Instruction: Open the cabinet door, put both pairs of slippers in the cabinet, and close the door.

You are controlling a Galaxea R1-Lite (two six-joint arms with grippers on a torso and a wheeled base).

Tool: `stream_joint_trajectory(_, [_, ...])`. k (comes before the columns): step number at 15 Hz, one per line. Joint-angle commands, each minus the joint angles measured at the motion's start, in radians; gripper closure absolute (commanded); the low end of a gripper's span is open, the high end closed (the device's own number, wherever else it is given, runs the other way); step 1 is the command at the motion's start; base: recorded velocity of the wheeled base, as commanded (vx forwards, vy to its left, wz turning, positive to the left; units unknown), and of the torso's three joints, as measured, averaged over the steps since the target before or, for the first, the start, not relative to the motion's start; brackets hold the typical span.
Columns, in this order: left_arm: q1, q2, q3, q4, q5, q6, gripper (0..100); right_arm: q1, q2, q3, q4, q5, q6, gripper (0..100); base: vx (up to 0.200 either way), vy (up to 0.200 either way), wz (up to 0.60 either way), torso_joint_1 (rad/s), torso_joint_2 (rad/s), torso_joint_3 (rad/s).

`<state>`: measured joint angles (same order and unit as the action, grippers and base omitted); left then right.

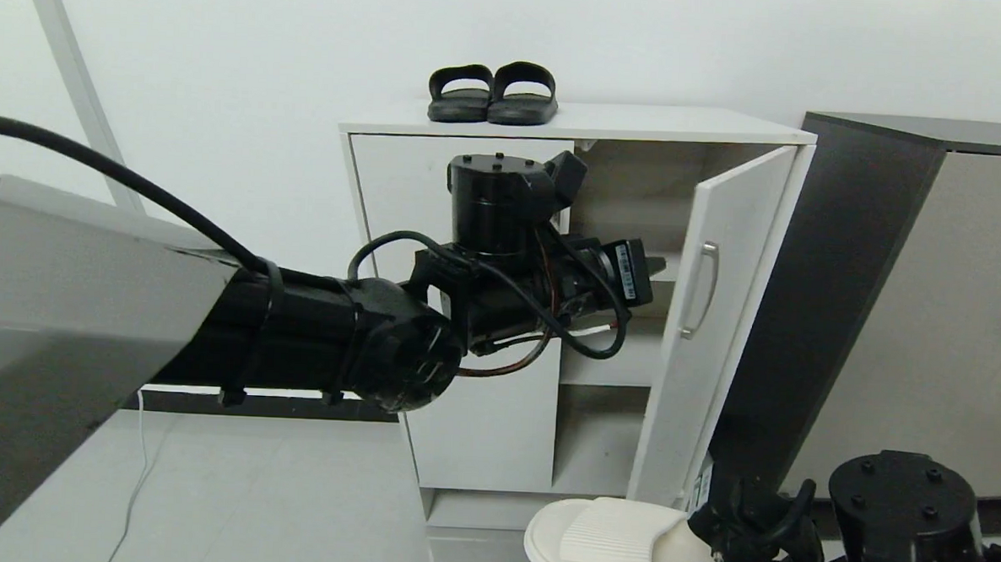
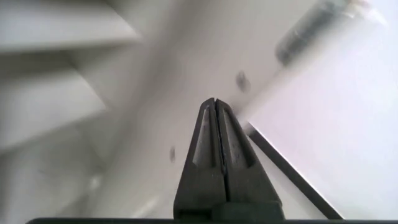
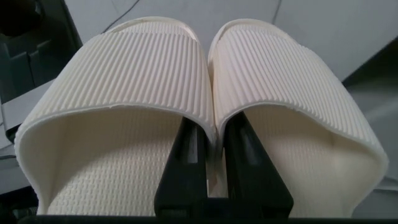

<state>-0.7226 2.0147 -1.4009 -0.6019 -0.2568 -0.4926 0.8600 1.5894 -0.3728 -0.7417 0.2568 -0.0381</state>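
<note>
A pair of black slippers (image 1: 492, 95) stands on top of the white cabinet (image 1: 685, 120). The cabinet's right door (image 1: 717, 341) hangs open, swung out to the right, with its metal handle (image 1: 703, 290) facing me. My left gripper (image 1: 655, 265) (image 2: 215, 109) is shut and holds nothing, its tip just inside the opening at mid height, close to the door. Low at the front right, my right gripper (image 3: 214, 134) is shut on the touching inner walls of a cream ribbed pair of slippers (image 1: 599, 543) (image 3: 143, 74), held side by side below the open door.
Shelves (image 1: 611, 362) divide the inside of the cabinet. The left door (image 1: 403, 192) stays closed. A tall dark grey cabinet (image 1: 889, 289) stands right beside the open door. Light floor (image 1: 272, 491) lies free to the left.
</note>
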Motion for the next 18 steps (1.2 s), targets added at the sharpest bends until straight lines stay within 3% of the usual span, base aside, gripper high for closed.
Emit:
stream_joint_trajectory(1, [-0.024,-0.03,0.036,-0.016,0.001,0.003,100,0.002,0.004,0.002,-0.001,-0.001,0.0,100,0.0,0.0,0.0,0.0,0.0,0.0])
stream_joint_trajectory(4, [0.038,-0.048,0.052,-0.032,0.002,0.012,100,0.002,0.006,0.0,-0.005,-0.005,0.0,100,0.0,0.0,0.0,0.0,0.0,0.0])
stream_joint_trajectory(6, [0.095,-0.119,0.118,-0.036,0.002,0.02,100,-0.018,0.02,-0.008,-0.007,-0.008,0.001,100,0.0,0.0,0.0,0.0,0.0,0.0])
stream_joint_trajectory(11, [0.227,-0.401,0.459,-0.081,-0.001,0.028,100,-0.039,0.032,-0.015,-0.007,-0.008,0.0,100,0.0,0.0,0.0,0.0,0.0,0.0])
stream_joint_trajectory(12, [0.268,-0.519,0.586,-0.081,0.001,0.037,100,-0.041,0.032,-0.015,-0.007,-0.008,0.0,100,0.0,0.0,0.0,0.0,0.0,0.0])
stream_joint_trajectory(15, [0.322,-0.783,0.821,-0.068,0.004,0.063,100,-0.041,0.031,-0.015,-0.007,-0.008,0.0,100,0.0,0.0,0.0,0.0,0.0,0.0])
stream_joint_trajectory(16, [0.348,-0.906,0.902,-0.033,0.019,0.081,100,-0.041,0.031,-0.014,-0.007,-0.008,0.0,100,0.0,0.0,0.0,0.0,0.0,0.0])
stream_joint_trajectory(18, [0.405,-1.09,0.994,0.148,0.096,0.193,100,-0.041,0.031,-0.015,-0.008,-0.008,-0.002,100,0.0,0.0,0.0,0.0,0.0,0.0])
